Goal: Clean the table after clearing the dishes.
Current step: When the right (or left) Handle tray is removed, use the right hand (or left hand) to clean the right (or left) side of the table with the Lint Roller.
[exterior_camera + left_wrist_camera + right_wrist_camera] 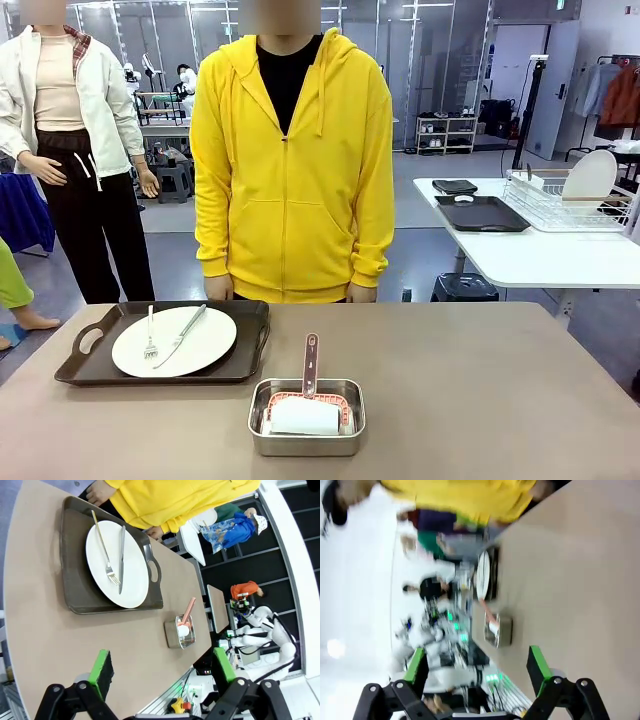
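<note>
1. Table (480, 380): taupe top, spreads out ahead of left pincer (161, 672) and right pincer (476, 667). Person in yellow hoodie (290, 170) stands at the far side.
2. White plate (132, 580) sits on dark handled tray (75, 580), w/ fork (102, 545) + knife (122, 557) lying on it. It's well ahead of left pincer, off toward its left-hand finger.
3. Left pincer: released, jaws wide, nothing btwn pads, touching nothing.
4. Steel pan (172, 635) w/ pink-handled tool (189, 611) is nearer, ahead of the gap btwn left fingers, apart from tray.
5. Right pincer: also released & empty. View's blurry, but pan's ahead of it, w/ tray farther beyond.
</note>
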Controlling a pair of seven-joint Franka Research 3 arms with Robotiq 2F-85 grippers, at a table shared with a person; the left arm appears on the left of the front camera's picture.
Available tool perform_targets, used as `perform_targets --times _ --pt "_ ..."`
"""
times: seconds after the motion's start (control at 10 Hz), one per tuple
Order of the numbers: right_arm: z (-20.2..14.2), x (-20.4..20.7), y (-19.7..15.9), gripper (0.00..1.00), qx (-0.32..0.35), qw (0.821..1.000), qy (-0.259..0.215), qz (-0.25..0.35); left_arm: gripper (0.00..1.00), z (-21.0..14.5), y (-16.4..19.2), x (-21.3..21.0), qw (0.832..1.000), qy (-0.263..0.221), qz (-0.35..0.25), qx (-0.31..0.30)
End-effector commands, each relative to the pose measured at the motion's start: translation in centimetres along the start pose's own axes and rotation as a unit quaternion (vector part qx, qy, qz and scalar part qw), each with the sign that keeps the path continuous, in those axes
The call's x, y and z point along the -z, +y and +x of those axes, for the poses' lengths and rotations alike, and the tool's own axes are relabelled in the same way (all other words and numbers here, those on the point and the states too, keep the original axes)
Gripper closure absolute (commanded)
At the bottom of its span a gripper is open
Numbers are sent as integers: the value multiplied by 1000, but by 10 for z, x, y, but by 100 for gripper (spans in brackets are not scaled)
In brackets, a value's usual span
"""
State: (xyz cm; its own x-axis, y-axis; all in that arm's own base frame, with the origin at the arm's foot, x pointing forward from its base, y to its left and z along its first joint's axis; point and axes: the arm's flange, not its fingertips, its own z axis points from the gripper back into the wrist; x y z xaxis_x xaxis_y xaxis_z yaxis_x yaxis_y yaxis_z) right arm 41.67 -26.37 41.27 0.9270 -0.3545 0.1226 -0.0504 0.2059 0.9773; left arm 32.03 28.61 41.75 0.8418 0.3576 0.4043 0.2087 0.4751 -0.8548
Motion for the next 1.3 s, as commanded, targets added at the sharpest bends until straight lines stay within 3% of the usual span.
perform_targets --times 0.0,0.2,0.4,1.2 --pt "-5 -28 -13 0 3 996 -84 5 0 -1 -1 -4 1000 -6 -6 8" --pt "-9 -64 -22 0 16 994 -107 -13 0 -1 -1 -4 1000 -6 -6 8" --pt "-12 -72 -27 0 24 995 -100 -8 0 -1 -1 -4 1000 -6 -6 8" --pt "-12 -72 -27 0 24 995 -100 -8 0 -1 -1 -4 1000 -6 -6 8"
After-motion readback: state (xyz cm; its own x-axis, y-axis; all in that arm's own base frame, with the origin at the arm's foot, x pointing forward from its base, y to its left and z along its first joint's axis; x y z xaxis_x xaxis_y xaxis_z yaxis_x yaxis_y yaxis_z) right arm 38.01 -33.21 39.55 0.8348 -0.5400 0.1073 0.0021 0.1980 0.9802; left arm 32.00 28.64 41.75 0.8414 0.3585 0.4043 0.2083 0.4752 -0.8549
